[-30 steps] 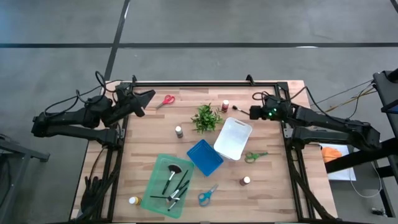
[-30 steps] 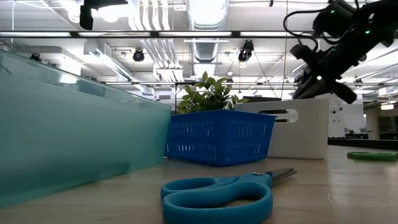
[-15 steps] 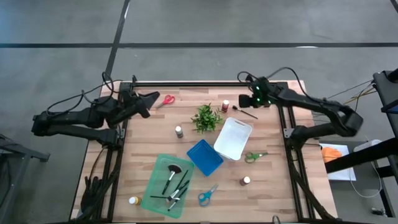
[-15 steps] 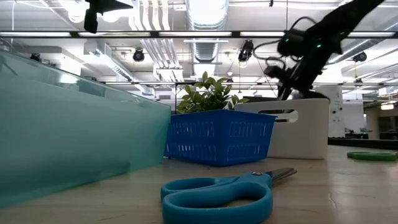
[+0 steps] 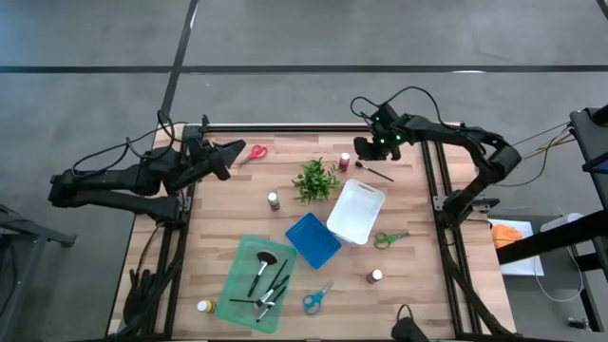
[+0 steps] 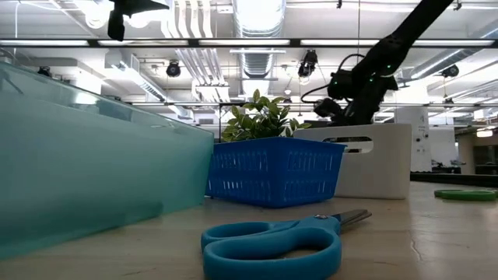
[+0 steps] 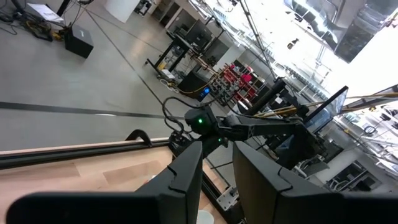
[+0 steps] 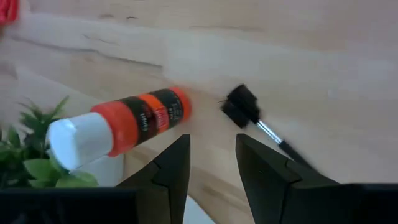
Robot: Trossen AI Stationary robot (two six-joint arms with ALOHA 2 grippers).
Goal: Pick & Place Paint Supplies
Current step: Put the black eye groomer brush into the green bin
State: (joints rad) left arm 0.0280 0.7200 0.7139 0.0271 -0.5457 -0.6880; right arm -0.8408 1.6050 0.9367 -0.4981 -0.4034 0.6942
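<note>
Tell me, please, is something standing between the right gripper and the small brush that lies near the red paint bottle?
Nothing visible does. The right gripper hangs open above the table's far edge, and the right wrist view shows bare wood between its fingers and the brush. The red paint bottle stands just beside the brush, apart from it, so the descent is tight.

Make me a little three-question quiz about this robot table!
1. True or false: the blue scissors lie inside the blue basket.
2. What is in the green tray? A) brushes B) bottles C) the plant
3. Fill in: the right gripper hovers by a red bottle and a ____.

Key:
1. False. They lie on the table, near the tray.
2. A. Brushes lie in it.
3. Brush. The right wrist view shows both past its open fingers.
</note>
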